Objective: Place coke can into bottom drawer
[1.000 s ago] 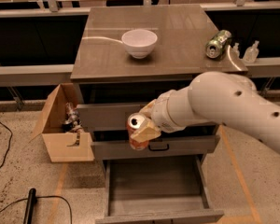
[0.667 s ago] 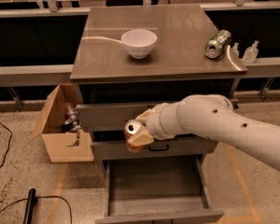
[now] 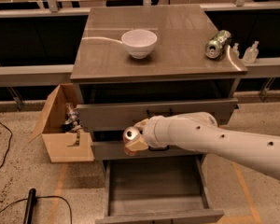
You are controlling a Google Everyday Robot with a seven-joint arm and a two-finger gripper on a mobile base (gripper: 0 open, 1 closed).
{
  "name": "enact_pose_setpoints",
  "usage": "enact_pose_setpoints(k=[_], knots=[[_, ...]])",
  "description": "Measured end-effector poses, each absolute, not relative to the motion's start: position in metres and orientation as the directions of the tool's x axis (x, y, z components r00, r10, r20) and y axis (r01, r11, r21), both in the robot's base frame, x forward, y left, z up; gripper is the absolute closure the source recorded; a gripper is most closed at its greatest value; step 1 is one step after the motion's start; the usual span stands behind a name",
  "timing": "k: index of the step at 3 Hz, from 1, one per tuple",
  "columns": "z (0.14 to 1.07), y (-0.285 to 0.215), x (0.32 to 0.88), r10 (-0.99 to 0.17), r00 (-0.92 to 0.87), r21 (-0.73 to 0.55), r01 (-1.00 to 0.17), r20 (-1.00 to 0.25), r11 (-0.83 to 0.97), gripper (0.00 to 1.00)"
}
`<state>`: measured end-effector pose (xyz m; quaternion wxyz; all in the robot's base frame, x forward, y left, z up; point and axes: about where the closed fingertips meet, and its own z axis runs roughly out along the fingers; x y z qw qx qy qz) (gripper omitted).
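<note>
- The bottom drawer (image 3: 155, 186) is nearest. It is pulled fully out at the foot of the cabinet, and its grey tray is open to view.
- A black rod-like item (image 3: 30, 205) with a dark cable lies on the speckled floor to the left of the drawer.
- The white arm (image 3: 224, 141) reaches in from the right, across the cabinet front.
- The gripper (image 3: 133, 143) is at the arm's left end, level with the middle drawer (image 3: 186, 151). Its tan fingers (image 3: 141, 124) are clamped round the coke can.
- The coke can (image 3: 130, 135) is held off the ground with its silver end facing the camera. It is above the left rear part of the open drawer and not inside it.
- A cardboard box (image 3: 60, 141) stands open on the floor, just beside the cabinet's left side.
- The top drawer (image 3: 130, 113) is open.
- On the cabinet top (image 3: 177, 27), a white bowl (image 3: 139, 42) sits upright left of centre.
- A green can (image 3: 218, 44) lies on its side near the right edge, well apart from the bowl.
- Two small clear bottles (image 3: 250, 52) stand just beyond that edge.
</note>
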<state>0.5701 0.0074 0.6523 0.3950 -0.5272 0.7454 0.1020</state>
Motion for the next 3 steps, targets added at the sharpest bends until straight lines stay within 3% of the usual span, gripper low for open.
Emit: enact_pose_setpoints(k=[3], knots=[[0.616, 0.003, 0.543, -0.695, -0.202, -0.203, -0.868, -0.690, 0.453, 1.00]])
